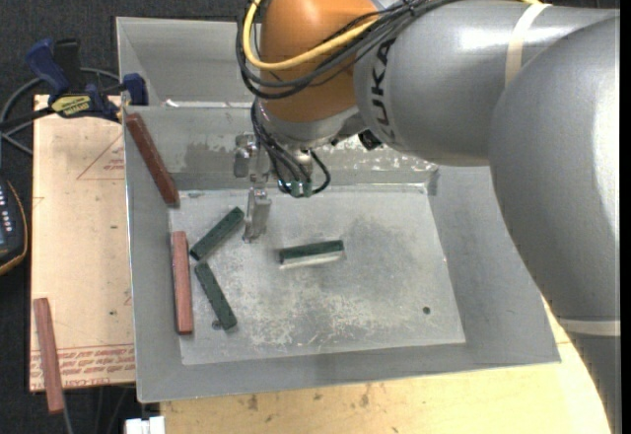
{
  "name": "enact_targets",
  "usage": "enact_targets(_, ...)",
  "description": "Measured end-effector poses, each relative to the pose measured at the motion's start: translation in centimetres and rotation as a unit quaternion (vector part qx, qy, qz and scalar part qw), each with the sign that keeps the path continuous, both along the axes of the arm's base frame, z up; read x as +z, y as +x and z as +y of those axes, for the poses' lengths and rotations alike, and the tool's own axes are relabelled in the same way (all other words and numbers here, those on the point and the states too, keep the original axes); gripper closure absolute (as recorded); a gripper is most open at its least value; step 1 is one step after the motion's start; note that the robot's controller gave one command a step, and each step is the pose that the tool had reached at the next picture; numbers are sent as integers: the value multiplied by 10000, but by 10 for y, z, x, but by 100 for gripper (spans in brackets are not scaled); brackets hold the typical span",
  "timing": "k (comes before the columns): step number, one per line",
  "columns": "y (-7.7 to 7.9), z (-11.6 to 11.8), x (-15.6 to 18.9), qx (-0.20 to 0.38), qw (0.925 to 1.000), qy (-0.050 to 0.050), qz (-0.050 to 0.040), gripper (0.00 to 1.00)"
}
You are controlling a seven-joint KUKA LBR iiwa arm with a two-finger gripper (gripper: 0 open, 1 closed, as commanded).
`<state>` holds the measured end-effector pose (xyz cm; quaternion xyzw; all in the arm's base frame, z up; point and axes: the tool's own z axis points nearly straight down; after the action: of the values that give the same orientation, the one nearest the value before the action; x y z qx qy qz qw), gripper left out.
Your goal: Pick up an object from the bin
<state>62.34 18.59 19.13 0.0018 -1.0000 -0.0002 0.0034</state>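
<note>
My gripper hangs low over the bin floor, left of the middle, under the orange wrist cover. Just to its left a short dark green bar lies slanted, its upper end close to the gripper tip. A grey-green bar lies flat a little to the gripper's lower right. Nothing shows in the gripper's grasp.
A second dark green bar and a long reddish-brown bar lie near the left wall. Another reddish-brown bar leans along the sloping left wall at the back. The arm covers the bin's right side.
</note>
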Motion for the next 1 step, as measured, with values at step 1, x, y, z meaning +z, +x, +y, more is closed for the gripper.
enact_targets(1, 17, 5, -126, 476, 9989, -1, -10, 0)
